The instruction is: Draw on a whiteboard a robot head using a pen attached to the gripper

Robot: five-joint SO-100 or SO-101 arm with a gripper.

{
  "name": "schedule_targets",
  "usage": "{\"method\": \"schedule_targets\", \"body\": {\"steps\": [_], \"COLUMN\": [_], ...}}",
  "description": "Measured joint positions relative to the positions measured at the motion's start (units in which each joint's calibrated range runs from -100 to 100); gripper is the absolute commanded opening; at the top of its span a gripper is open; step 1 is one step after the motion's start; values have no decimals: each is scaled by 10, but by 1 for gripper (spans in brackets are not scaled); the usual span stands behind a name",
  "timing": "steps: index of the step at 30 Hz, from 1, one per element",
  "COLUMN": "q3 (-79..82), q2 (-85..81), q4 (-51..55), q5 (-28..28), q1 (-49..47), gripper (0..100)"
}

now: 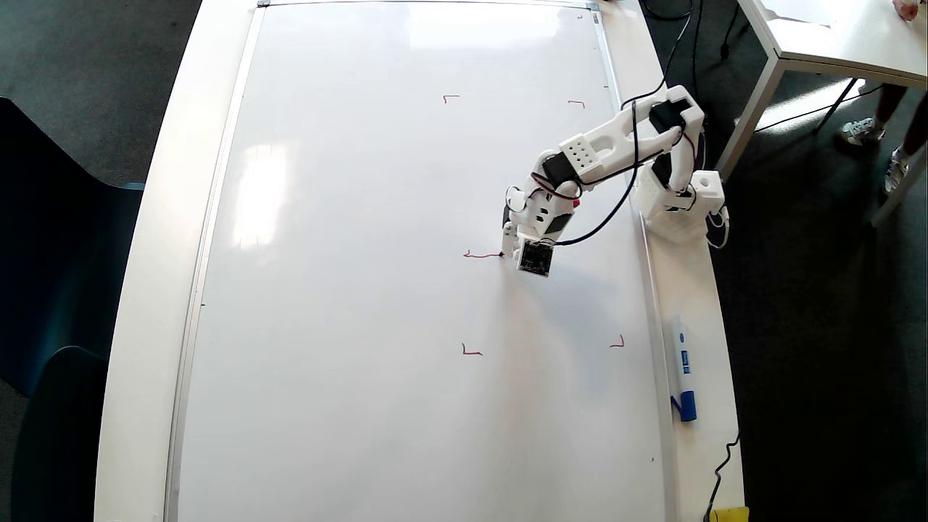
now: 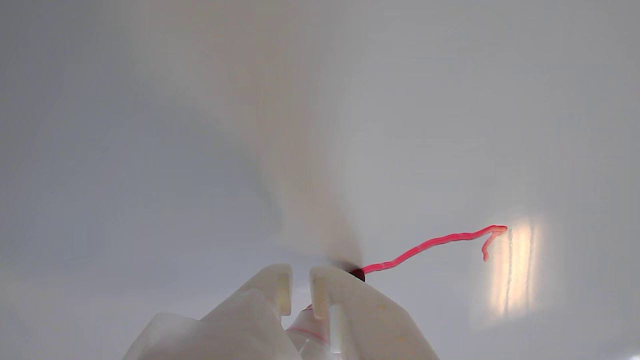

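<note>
The whiteboard (image 1: pixel 362 290) lies flat and fills most of the overhead view, with small red corner marks (image 1: pixel 471 351). My gripper (image 1: pixel 510 238) is low over the board's right half. Its white fingers (image 2: pixel 272 285) stand almost together around the pen (image 2: pixel 306 327). The pen's dark red tip (image 2: pixel 357 274) touches the board. Of the robot head only a short wobbly red line (image 1: pixel 482 254) shows, running left from the tip and ending in a small hook. In the wrist view the line (image 2: pixel 435 242) runs up and right from the tip. The whiteboard (image 2: pixel 150 150) fills that view.
The arm's base (image 1: pixel 678 203) stands on the table strip right of the board. A white marker with a blue cap (image 1: pixel 684 366) lies on that strip. A black cable (image 1: pixel 616 206) loops from the gripper. A smaller white table (image 1: pixel 834 43) and a person's feet (image 1: pixel 863 130) are at top right.
</note>
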Motion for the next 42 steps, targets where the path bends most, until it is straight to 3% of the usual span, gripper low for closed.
{"method": "schedule_targets", "body": {"steps": [23, 32, 42], "q3": [295, 338, 375], "q2": [-249, -291, -328], "q4": [-7, -11, -5], "q5": [0, 21, 61], "q1": [-43, -43, 39], "gripper": [1, 1, 1]}}
